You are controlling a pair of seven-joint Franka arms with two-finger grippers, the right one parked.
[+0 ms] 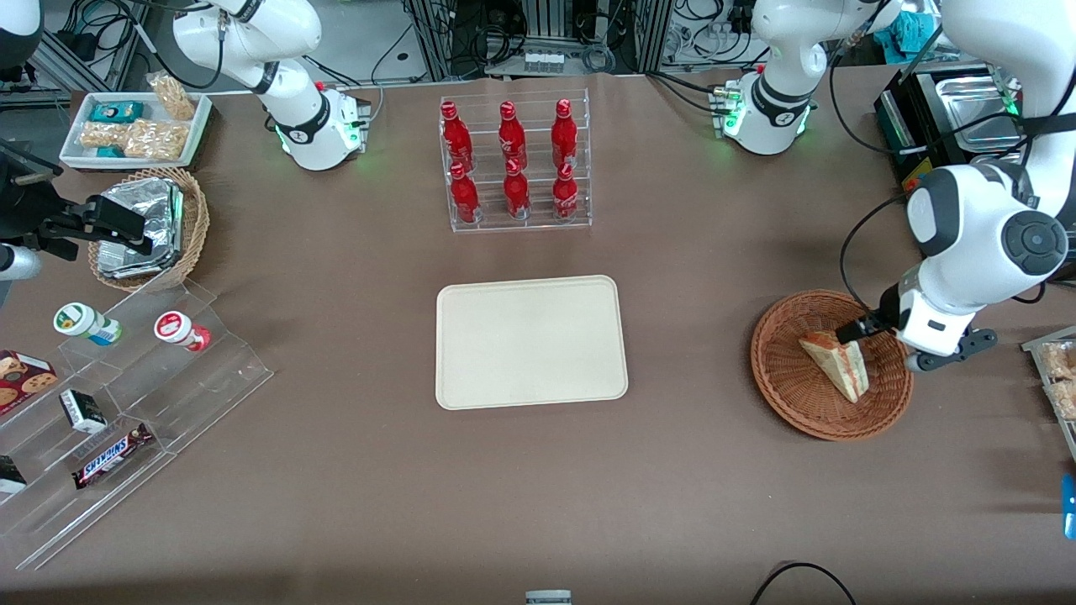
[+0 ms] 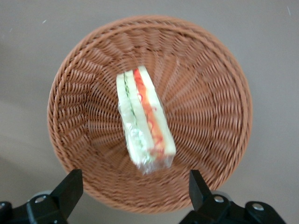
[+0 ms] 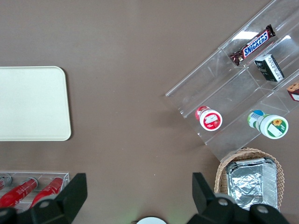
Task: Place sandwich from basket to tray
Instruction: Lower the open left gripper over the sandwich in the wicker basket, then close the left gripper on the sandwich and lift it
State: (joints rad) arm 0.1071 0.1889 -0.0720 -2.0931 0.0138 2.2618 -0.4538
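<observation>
The sandwich, a white bread wedge with red and green filling in clear wrap, lies in the reddish-brown wicker basket toward the working arm's end of the table. My left gripper hovers above the basket's rim, a little above the sandwich, open and empty. In the left wrist view the sandwich lies in the middle of the basket, and the two black fingertips stand wide apart over the basket's edge, the gripper clear of the wedge. The cream tray lies bare at the table's middle and also shows in the right wrist view.
A clear rack of red bottles stands farther from the camera than the tray. A stepped acrylic shelf with snacks, a tan basket of foil packets and a white snack tray lie toward the parked arm's end. A snack rack sits beside the basket.
</observation>
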